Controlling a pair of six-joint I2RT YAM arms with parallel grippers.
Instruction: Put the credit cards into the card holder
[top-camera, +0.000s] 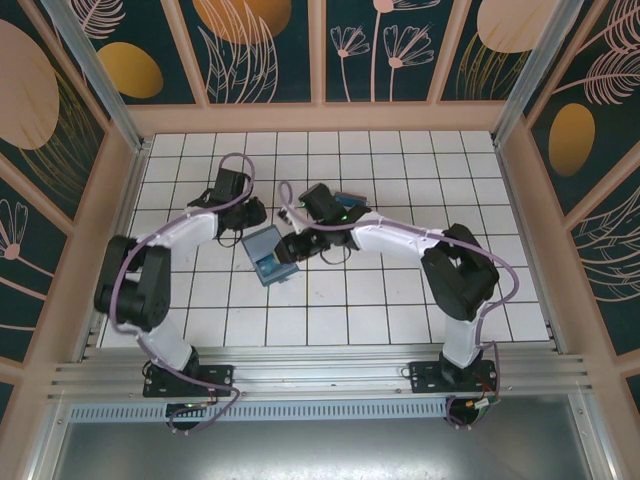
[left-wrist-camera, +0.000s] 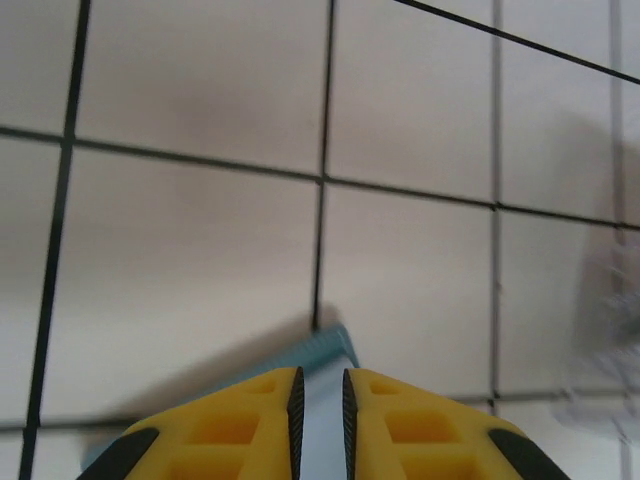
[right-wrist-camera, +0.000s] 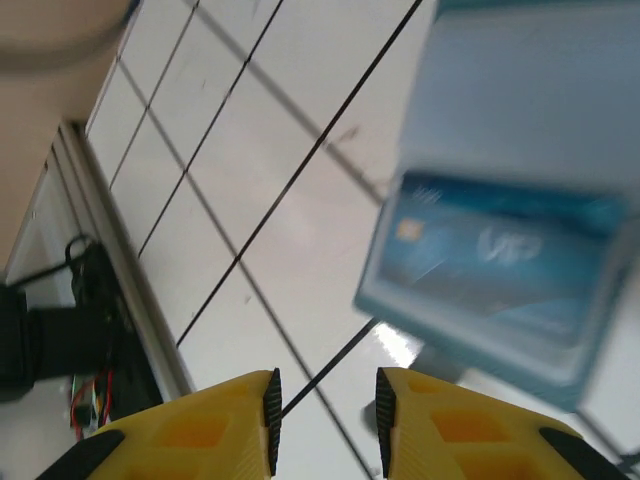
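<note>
The card holder (top-camera: 268, 256) lies open on the white tiled floor between the two arms, teal outside and lighter blue inside. A blue credit card (right-wrist-camera: 500, 250) sits in its lower half, which shows in the top view as a darker blue credit card (top-camera: 273, 268). My left gripper (top-camera: 253, 233) is part open above and just beyond the holder's far-left edge; the left wrist view has the card holder (left-wrist-camera: 322, 352) lying below the left gripper (left-wrist-camera: 320, 385), not pinched in it. My right gripper (top-camera: 296, 247) hovers at the holder's right side. In its wrist view the right gripper (right-wrist-camera: 326, 400) is open and empty, over bare tile.
Another blue card (top-camera: 351, 200) lies on the tiles just behind the right wrist, partly hidden. Wooden walls (top-camera: 120, 200) enclose the floor. An aluminium rail (top-camera: 320, 378) with cables runs along the near edge, and the rail (right-wrist-camera: 110, 250) appears at the left of the right wrist view.
</note>
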